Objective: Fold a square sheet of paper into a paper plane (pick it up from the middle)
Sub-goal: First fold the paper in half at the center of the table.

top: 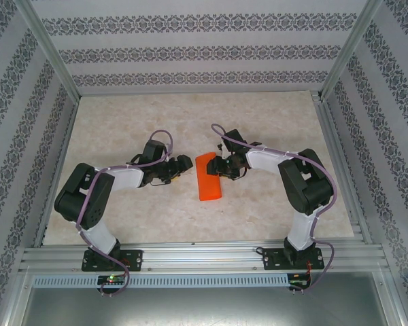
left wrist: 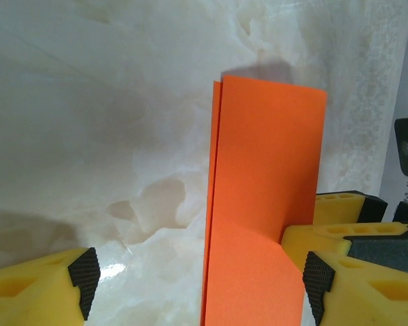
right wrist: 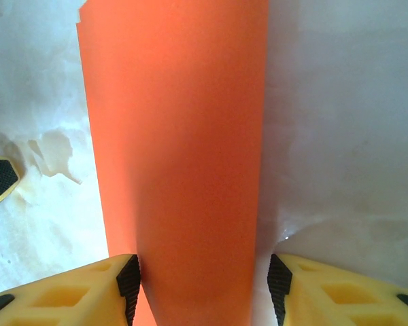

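Marbled tabletop (top: 122,122) inside an aluminium frame (top: 190,258) and patterned walls (top: 190,54).

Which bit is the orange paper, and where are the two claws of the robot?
Paper (top: 208,183): top view, middle of the folded sheet.
Left gripper (left wrist: 202,285): left wrist view, midway between its fingertips.
Right gripper (right wrist: 204,285): right wrist view, midway between its fingertips.

The table (top: 122,122) has a pale, glossy top with a marble pattern. Near the middle of the table lies the square sheet of paper (top: 209,178), orange-red, folded in two into a narrow strip. Along one long edge its two layers do not match exactly.
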